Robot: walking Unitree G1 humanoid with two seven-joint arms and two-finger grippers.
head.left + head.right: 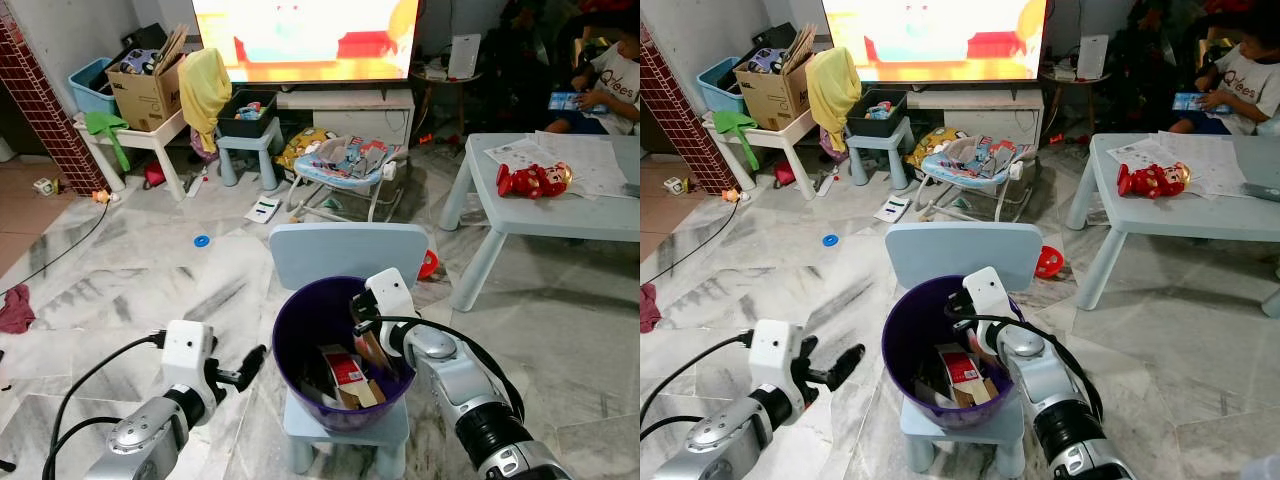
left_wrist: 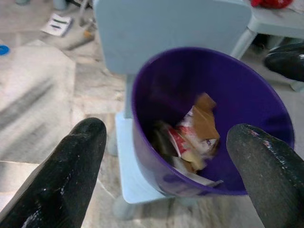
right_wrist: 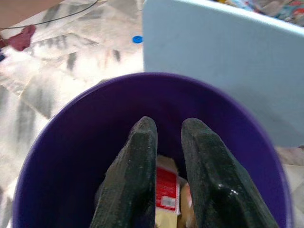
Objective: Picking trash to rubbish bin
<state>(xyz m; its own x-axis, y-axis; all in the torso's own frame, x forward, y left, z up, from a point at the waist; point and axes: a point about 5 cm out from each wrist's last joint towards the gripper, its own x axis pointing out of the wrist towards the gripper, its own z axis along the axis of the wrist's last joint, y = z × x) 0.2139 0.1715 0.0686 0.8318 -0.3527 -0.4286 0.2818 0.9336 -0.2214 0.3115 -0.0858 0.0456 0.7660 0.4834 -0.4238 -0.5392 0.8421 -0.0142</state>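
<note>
A purple bin point(image 1: 285, 325) stands on the seat of a small light-blue chair point(image 1: 340, 250) right in front of me. Inside lies trash point(image 1: 345, 375): red-and-white wrappers and brown cardboard pieces. My right gripper point(image 1: 372, 345) reaches over the bin's right rim, its fingers above the bin's opening. In the right wrist view the right gripper point(image 3: 166, 126) has only a narrow gap between its fingers, with nothing in it. My left gripper point(image 1: 245, 368) hovers just left of the bin, apart from it, wide open and empty; the left wrist view looks into the bin point(image 2: 156, 95).
A light-blue table point(image 1: 560, 215) with a red toy point(image 1: 530, 180) and papers stands at the right, with a person point(image 1: 610, 85) seated behind it. A baby bouncer point(image 1: 345, 160), stools and a box-laden white table point(image 1: 140, 135) line the back. A blue ring point(image 1: 202, 241) and a cable point(image 1: 60, 250) lie on the marble floor.
</note>
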